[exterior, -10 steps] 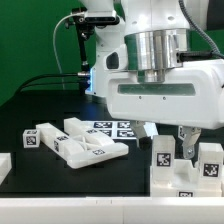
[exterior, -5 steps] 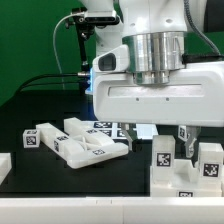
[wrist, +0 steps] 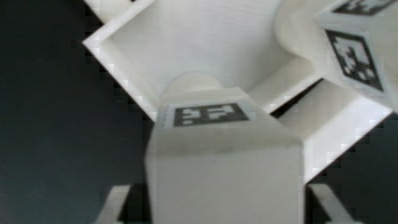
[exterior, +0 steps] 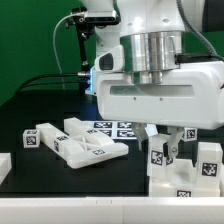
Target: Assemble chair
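The chair parts are chunky white tagged pieces. A flat panel (exterior: 90, 146) lies at the exterior view's left, with a small block (exterior: 30, 138) beside it. At the lower right stands a white cluster with two upright tagged pieces (exterior: 160, 156) (exterior: 208, 162). My gripper (exterior: 168, 140) hangs over the left of these two. In the wrist view that tagged piece (wrist: 210, 150) sits between my fingers (wrist: 121, 205). The gripper is closed on the piece and grips it. More white parts (wrist: 338, 60) lie beyond it.
The marker board (exterior: 112, 128) lies on the black table behind the panel. Another white block (exterior: 3, 166) sits at the exterior view's left edge. My own arm and cables (exterior: 85, 40) stand at the back. The gripper body hides much of the right side.
The gripper has moved toward the exterior view's left and closed, so its fingers now stand on either side of the left upright tagged piece. The white cluster has shifted slightly; the other parts have not moved.
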Robot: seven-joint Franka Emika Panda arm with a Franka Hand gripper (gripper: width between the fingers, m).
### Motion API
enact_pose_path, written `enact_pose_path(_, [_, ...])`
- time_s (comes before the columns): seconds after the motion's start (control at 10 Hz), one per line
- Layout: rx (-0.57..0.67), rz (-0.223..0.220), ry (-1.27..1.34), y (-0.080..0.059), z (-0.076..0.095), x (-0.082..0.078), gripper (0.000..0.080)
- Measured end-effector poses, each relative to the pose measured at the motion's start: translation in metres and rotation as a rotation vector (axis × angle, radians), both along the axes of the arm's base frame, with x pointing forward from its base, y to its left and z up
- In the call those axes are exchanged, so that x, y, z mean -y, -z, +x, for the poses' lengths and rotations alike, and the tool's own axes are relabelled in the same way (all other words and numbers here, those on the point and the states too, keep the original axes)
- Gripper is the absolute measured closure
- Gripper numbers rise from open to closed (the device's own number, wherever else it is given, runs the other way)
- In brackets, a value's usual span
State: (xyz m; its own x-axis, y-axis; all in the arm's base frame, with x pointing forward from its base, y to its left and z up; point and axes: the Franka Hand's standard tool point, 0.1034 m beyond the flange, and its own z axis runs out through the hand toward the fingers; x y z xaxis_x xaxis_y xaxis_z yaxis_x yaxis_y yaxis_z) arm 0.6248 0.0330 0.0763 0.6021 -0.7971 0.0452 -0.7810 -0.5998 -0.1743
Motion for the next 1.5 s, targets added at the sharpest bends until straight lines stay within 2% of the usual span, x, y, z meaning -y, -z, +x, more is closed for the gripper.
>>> enact_pose_path(0.4, [-0.026,0.138,0.494,0.0002,0.0004,0.0006,0.0513])
enact_pose_path(0.5, [-0.028,0.157,0.545,-0.0001,0.0009,0.0013,0.0512])
enact_pose_path(0.6, [-0.029,0.156,0.541,0.0001,0.0005,0.0002,0.0512])
enact_pose_path(0.8, [-0.035,0.134,0.457,0.0004,-0.0004,-0.0017,0.0512])
enact_pose_path(0.9, [-0.036,0.089,0.264,-0.0017,0.0018,-0.0039,0.0418])
enact_pose_path(1.0, [-0.016,0.052,0.085,-0.0027,0.0051,0.0004,0.0235])
enact_pose_path(1.1, [-0.014,0.03,-0.065,-0.0031,0.0063,0.0019,0.0235])
enact_pose_path(1.2, [-0.016,0.016,-0.174,-0.0038,0.0083,0.0021,0.0165])
enact_pose_path(1.5, [-0.001,-0.016,-0.326,-0.0029,0.0081,0.0049,0.0153])
